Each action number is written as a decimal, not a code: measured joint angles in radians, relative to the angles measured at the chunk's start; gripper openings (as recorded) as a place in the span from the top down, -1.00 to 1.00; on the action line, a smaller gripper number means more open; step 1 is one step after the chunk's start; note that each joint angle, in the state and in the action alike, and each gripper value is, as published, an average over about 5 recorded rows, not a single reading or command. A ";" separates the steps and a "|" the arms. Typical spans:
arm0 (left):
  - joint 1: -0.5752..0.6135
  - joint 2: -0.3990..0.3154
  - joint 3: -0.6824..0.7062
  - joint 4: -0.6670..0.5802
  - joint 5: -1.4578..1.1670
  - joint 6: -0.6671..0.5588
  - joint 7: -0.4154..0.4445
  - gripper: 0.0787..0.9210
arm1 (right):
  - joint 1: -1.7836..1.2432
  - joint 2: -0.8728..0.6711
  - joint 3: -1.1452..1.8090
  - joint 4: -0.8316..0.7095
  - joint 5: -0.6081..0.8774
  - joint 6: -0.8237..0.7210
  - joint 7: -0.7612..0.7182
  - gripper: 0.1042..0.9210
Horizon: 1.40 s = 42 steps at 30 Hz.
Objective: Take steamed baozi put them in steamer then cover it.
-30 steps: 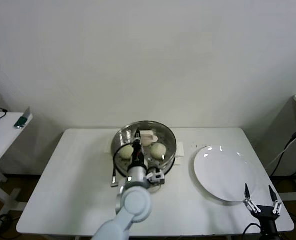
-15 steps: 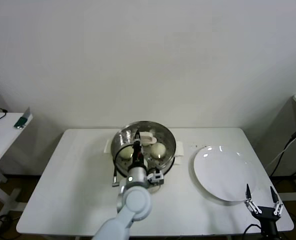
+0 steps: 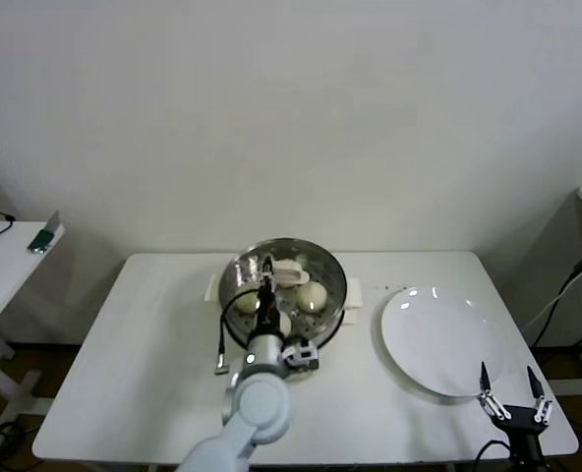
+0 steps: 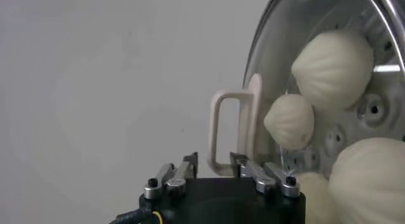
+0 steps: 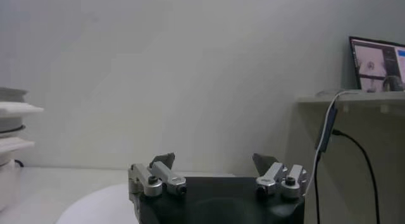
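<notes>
Now the white bench (image 3: 153,354) carries the steamer (image 3: 335,313) at its middle far side, with an empty white plate (image 3: 438,339) to the right. The glass lid (image 3: 320,267) sits on the steamer rim, where a second ago it looked slightly off toward the near side; it now seems settled square over the basket. Under the glass, at least four buns (image 4: 334,68) show in the left wrist view, all lying on the perforated floor. The left pincer (image 4: 218,174) sits above the lid, its fingers spread to either side of the beige lid handle (image 4: 237,127) with gaps showing, so the handle looks released rather than pinched. The left arm has shifted a little toward the robot compared with a second ago. My read: buns loaded, cover placed, only the withdrawal left. The right pincer (image 3: 508,393) hangs spread at the bench's near right corner, by the plate's edge, idle.
</notes>
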State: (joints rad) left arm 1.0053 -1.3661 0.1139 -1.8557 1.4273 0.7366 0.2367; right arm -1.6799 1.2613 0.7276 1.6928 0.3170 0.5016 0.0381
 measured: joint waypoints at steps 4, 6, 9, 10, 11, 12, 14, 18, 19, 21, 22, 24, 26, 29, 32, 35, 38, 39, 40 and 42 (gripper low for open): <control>0.012 0.034 -0.002 -0.070 -0.084 0.000 -0.008 -0.12 | 0.006 -0.001 -0.008 0.000 -0.001 -0.009 0.002 -0.76; 0.021 0.056 -0.007 -0.111 -0.141 0.000 -0.022 -0.24 | 0.009 -0.002 -0.013 -0.001 0.000 -0.013 0.005 -0.76; 0.040 0.091 -0.024 -0.168 -0.248 0.000 -0.061 -0.45 | 0.012 -0.003 -0.020 -0.003 0.003 -0.020 0.011 -0.76; 0.048 0.102 -0.032 -0.185 -0.290 0.000 -0.078 -0.53 | 0.012 -0.004 -0.023 -0.005 0.004 -0.023 0.012 -0.76; 0.058 0.112 -0.043 -0.201 -0.336 0.000 -0.096 -0.59 | 0.013 -0.005 -0.026 -0.006 0.006 -0.027 0.014 -0.76; 0.069 0.121 -0.055 -0.216 -0.383 0.000 -0.114 -0.64 | 0.013 -0.006 -0.029 -0.008 0.006 -0.031 0.015 -0.76; 0.097 0.136 -0.086 -0.242 -0.484 0.000 -0.150 -0.73 | 0.016 -0.007 -0.035 -0.011 0.008 -0.036 0.017 -0.76; 0.172 0.147 -0.178 -0.278 -0.700 -0.003 -0.208 -0.76 | 0.026 -0.006 -0.041 -0.012 0.015 -0.041 0.019 -0.76; 0.192 0.148 -0.209 -0.283 -0.760 -0.010 -0.219 -0.76 | 0.029 -0.005 -0.042 -0.011 0.018 -0.042 0.020 -0.76; 0.231 0.149 -0.283 -0.291 -0.886 -0.036 -0.235 -0.77 | 0.034 -0.005 -0.046 -0.005 0.022 -0.045 0.020 -0.76; 0.251 0.151 -0.324 -0.293 -0.952 -0.058 -0.241 -0.77 | 0.036 -0.005 -0.048 -0.002 0.024 -0.046 0.020 -0.76; 0.288 0.157 -0.409 -0.291 -1.082 -0.118 -0.252 -0.77 | 0.039 -0.006 -0.053 0.004 0.026 -0.049 0.017 -0.76; 0.326 0.168 -0.494 -0.282 -1.213 -0.194 -0.262 -0.77 | 0.042 -0.009 -0.058 0.008 0.025 -0.051 0.013 -0.76; 0.380 0.185 -0.599 -0.255 -1.396 -0.319 -0.273 -0.77 | 0.049 -0.014 -0.066 0.007 0.020 -0.050 0.007 -0.76; 0.429 0.194 -0.673 -0.219 -1.544 -0.436 -0.279 -0.77 | 0.054 -0.018 -0.073 0.002 0.016 -0.047 0.002 -0.76; 0.471 0.196 -0.721 -0.180 -1.645 -0.540 -0.285 -0.77 | 0.061 -0.022 -0.080 -0.008 0.014 -0.042 -0.001 -0.76; 0.505 0.195 -0.749 -0.139 -1.707 -0.633 -0.288 -0.77 | 0.069 -0.026 -0.087 -0.021 0.015 -0.037 -0.004 -0.76; 0.515 0.193 -0.754 -0.124 -1.721 -0.661 -0.288 -0.77 | 0.071 -0.027 -0.090 -0.024 0.016 -0.036 -0.005 -0.76; 0.524 0.192 -0.758 -0.110 -1.733 -0.690 -0.288 -0.77 | 0.072 -0.029 -0.092 -0.028 0.017 -0.036 -0.007 -0.76; 0.541 0.188 -0.763 -0.081 -1.750 -0.743 -0.288 -0.77 | 0.073 -0.032 -0.096 -0.033 0.019 -0.037 -0.011 -0.76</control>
State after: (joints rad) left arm 1.5465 -1.1778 -0.6493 -1.9368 -0.3230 -0.0061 -0.0515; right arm -1.6065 1.2290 0.6313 1.6598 0.3365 0.4646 0.0274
